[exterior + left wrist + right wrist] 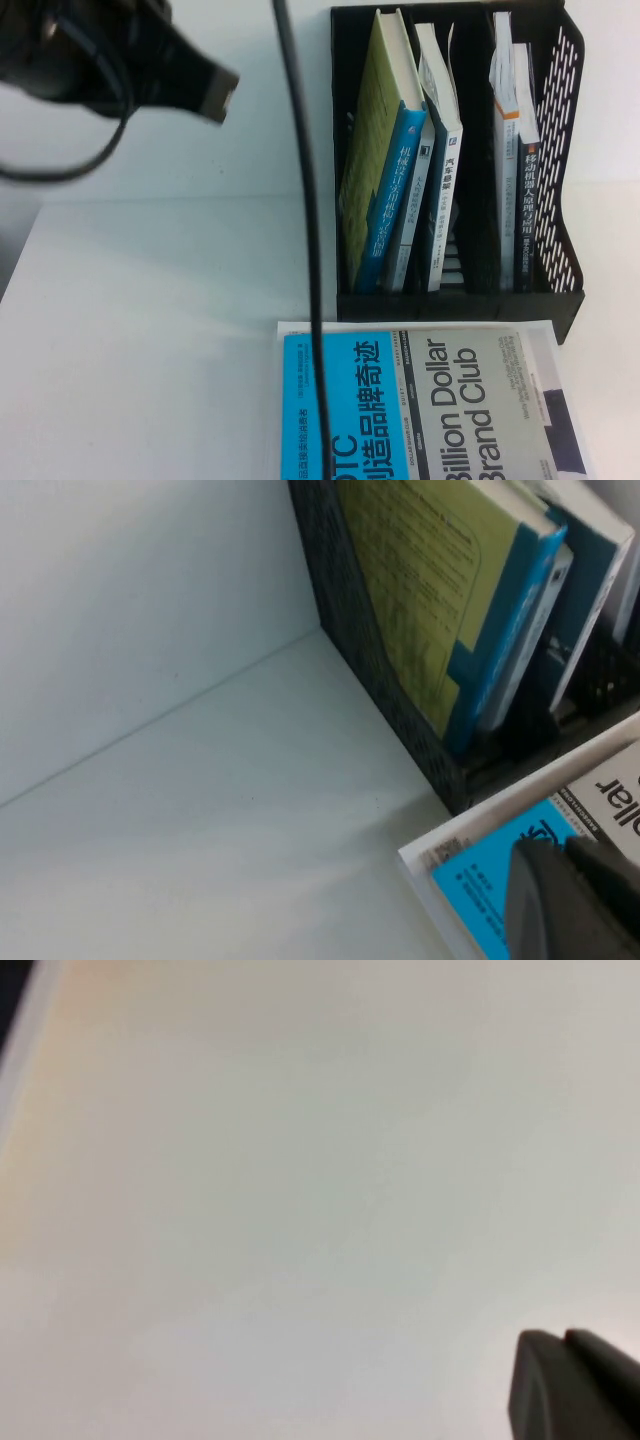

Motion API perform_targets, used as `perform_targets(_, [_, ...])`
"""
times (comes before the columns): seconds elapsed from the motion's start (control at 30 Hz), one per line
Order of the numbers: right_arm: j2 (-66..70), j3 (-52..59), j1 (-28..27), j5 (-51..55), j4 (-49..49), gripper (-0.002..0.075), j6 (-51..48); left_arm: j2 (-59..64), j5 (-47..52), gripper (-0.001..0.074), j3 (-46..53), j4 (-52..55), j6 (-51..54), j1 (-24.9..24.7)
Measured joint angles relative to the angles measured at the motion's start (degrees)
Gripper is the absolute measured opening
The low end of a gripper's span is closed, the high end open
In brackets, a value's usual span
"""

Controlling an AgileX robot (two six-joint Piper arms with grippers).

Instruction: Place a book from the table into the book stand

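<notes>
Navy book (522, 225) stands in book stand's (565, 150) right-end slot. Left gripper (222, 97) hangs above desk's (150, 350) far-left corner and right gripper (572, 1385) over bare desk, both pressed shut, empty. Placement apparently done.

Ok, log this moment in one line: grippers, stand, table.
left gripper: shut, empty, raised left of book stand | right gripper: shut, over bare table | cyan-grey book: flat on table
</notes>
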Motion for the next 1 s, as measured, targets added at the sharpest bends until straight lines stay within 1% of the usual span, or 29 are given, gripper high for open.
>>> perform_targets(0.03, [0.0, 0.0, 0.0, -1.0, -2.37, -0.0001, 2.76, -2.13, -2.37, 0.0001, 3.61, 0.02, -0.4, 0.0])
perform_targets(0.1, [-0.41, 0.0, 0.0, -4.41, -6.51, -0.0001, 8.21, -7.74, -10.24, 0.0001, 12.7, -0.11, -1.65, 0.0])
perform_targets(0.17, [-1.5, 0.0, 0.0, -8.43, -8.09, -0.0001, 11.99, -13.49, -18.29, 0.0001, 21.69, -0.11, -2.71, 0.0])
perform_targets(0.3, [-6.05, 0.0, 0.0, -16.98, -6.86, -0.0001, 15.13, -23.07, -33.97, 0.0001, 36.84, 0.04, -5.32, 0.0])
perform_targets(0.4, [-10.99, 0.0, 0.0, -20.63, -3.89, -0.0001, 15.41, -28.39, -41.68, 0.0001, 45.34, 0.29, -7.6, 0.0])
perform_targets(0.5, [-17.09, 0.0, 0.0, -20.75, -0.47, -0.0001, 15.41, -30.77, -46.62, 0.0001, 52.5, 0.28, -8.1, 0.0])
perform_targets(0.63, [-24.6, 0.0, 0.0, -15.9, 6.07, -0.0001, 12.79, -30.95, -50.07, 0.0001, 58.17, 0.28, -8.86, 0.0])
perform_targets(0.77, [-31.7, 0.29, 0.0, -9.32, 14.39, -0.0001, 3.44, -30.95, -52.44, 0.0, 60.5, 0.28, -8.86, 0.0])
perform_targets(0.9, [-36.9, 3.96, 0.0, -8.92, 18.85, -0.0001, -0.62, -30.95, -53.72, 0.0, 60.59, 0.28, -8.94, 0.0])
perform_targets(1.0, [-38.42, 8.32, 0.0, -10.02, 20.29, -0.0001, -0.93, -31.04, -53.81, 0.0, 60.59, 0.28, -8.94, 0.0])
